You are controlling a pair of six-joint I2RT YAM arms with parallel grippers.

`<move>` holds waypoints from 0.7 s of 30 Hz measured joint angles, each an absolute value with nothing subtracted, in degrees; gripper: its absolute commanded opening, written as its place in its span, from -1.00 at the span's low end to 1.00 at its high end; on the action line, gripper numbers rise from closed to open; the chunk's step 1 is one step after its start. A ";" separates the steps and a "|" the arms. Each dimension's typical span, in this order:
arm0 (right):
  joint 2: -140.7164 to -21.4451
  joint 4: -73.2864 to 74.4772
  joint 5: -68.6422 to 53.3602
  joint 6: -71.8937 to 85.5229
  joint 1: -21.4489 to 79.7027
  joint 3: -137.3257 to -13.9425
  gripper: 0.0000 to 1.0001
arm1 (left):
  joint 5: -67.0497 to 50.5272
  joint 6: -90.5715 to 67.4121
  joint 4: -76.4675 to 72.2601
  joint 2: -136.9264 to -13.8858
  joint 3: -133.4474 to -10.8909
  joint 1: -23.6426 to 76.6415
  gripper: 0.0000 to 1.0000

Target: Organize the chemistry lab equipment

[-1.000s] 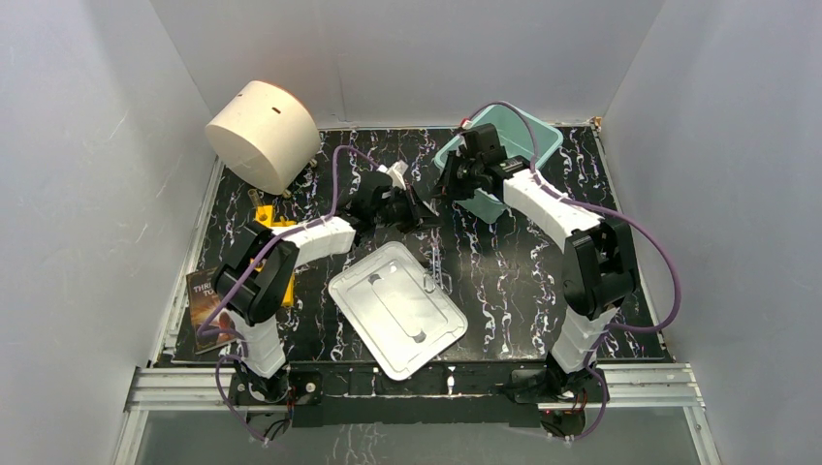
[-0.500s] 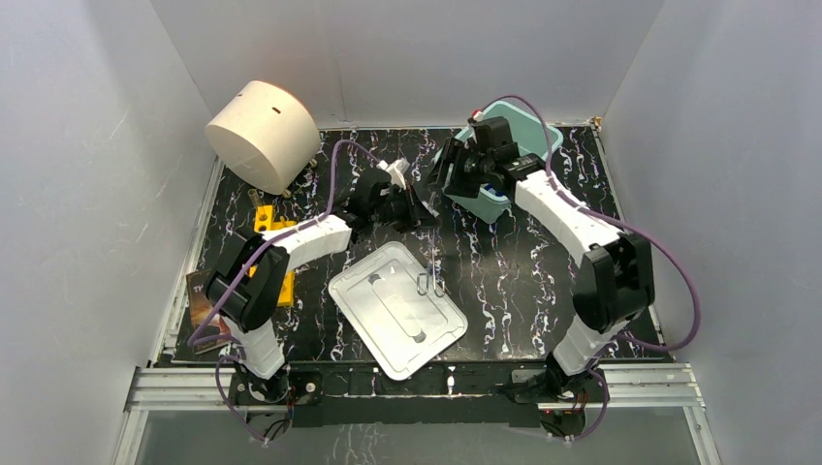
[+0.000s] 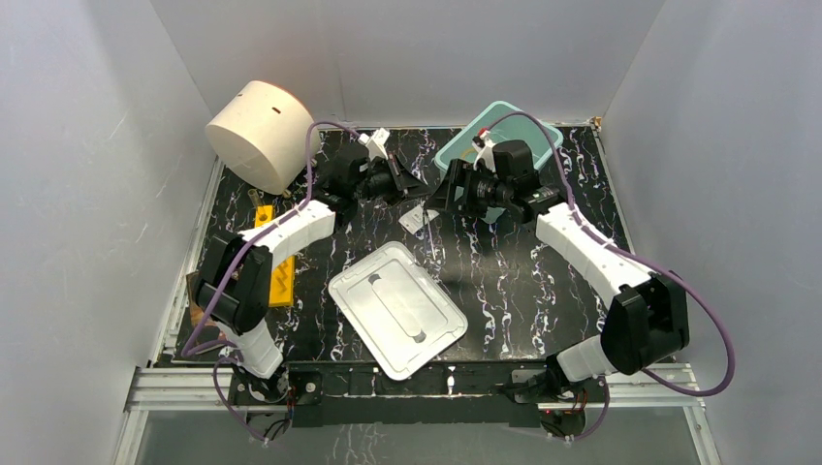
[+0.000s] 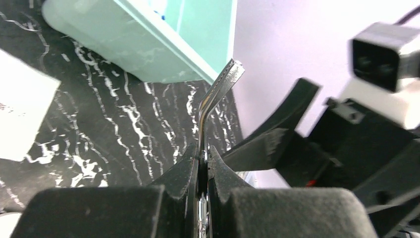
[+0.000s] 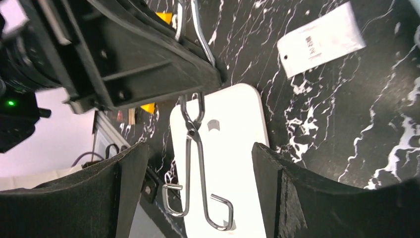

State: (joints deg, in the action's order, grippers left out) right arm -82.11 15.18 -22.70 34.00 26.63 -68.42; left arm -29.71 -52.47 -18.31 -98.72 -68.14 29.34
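My left gripper (image 4: 203, 158) is shut on the thin metal tongs (image 4: 218, 91), whose ridged tip points up past the teal bin (image 4: 163, 39). In the top view it (image 3: 397, 182) hovers above the table's back middle. My right gripper (image 5: 198, 148) faces it from the right (image 3: 454, 191) with its jaws wide open. The tongs' looped handles (image 5: 198, 173) hang between its fingers (image 5: 126, 193) without touching them. A white packet (image 3: 419, 218) lies flat on the table below both grippers.
The teal bin (image 3: 514, 131) stands at the back right, behind the right wrist. A white lid (image 3: 397, 308) lies in the front middle. A cream cylinder (image 3: 262, 136) leans at the back left, with a yellow block (image 3: 276, 257) near the left edge.
The left gripper carried the tongs from above the lid toward the back. The right gripper rose near the bin and opened wide.
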 measured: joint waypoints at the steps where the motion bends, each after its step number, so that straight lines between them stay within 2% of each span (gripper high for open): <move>1: -81.97 14.68 -23.40 34.02 26.65 -67.59 0.70 | -29.98 -53.41 -18.96 -98.61 -68.40 29.34 -1.00; 6: -81.95 11.94 -27.44 34.89 26.68 -64.66 0.65 | -31.33 -56.49 -19.99 -98.48 -69.30 29.47 -1.00; 12: -82.91 8.27 -30.06 36.95 26.98 -64.62 0.18 | -32.80 -58.22 -21.26 -98.45 -69.52 29.52 -1.00; 18: -84.84 5.74 -30.26 39.16 27.09 -64.58 -0.09 | -33.69 -59.66 -22.79 -98.43 -69.52 29.52 -1.00; 21: -84.95 4.12 -31.20 40.10 27.11 -64.29 -0.44 | -33.91 -60.25 -23.73 -98.39 -69.52 29.52 -1.00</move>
State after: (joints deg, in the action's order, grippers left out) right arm -84.95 4.12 -31.20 40.10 27.11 -64.29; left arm -33.91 -60.25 -23.73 -98.39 -69.52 29.52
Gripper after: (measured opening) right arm 0.428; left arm 0.034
